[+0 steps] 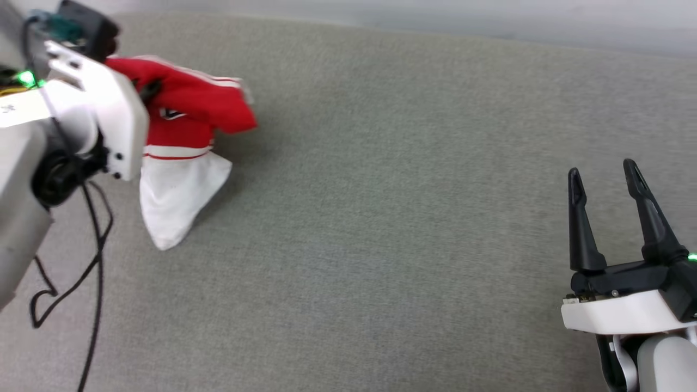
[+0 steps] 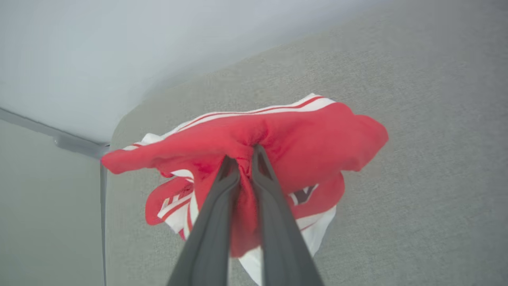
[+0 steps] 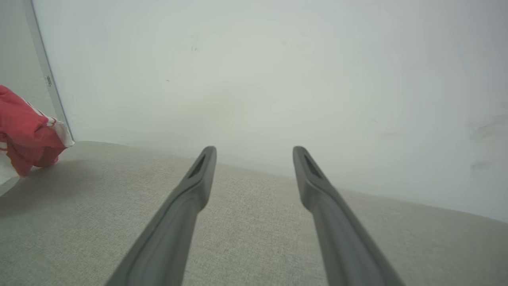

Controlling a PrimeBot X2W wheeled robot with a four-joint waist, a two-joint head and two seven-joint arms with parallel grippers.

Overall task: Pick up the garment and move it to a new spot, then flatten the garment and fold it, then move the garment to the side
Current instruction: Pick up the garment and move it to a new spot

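A wide grey fabric surface [image 1: 381,218] filled most of the head view, with a pale wall [image 3: 254,79] behind its far edge. The shirt [image 1: 190,109], red with a white sleeve and striped trim, hung bunched at the far left of that surface, its white sleeve drooping lowest; whether it touched the fabric could not be told. The left gripper [image 2: 245,159] was pinched tight on a fold of the red cloth, its fingers nearly together. The right gripper [image 1: 603,170] sat well apart at the lower right, fingers spread wide and holding nothing. A thin black cable [image 1: 98,245] dangled under the left arm.
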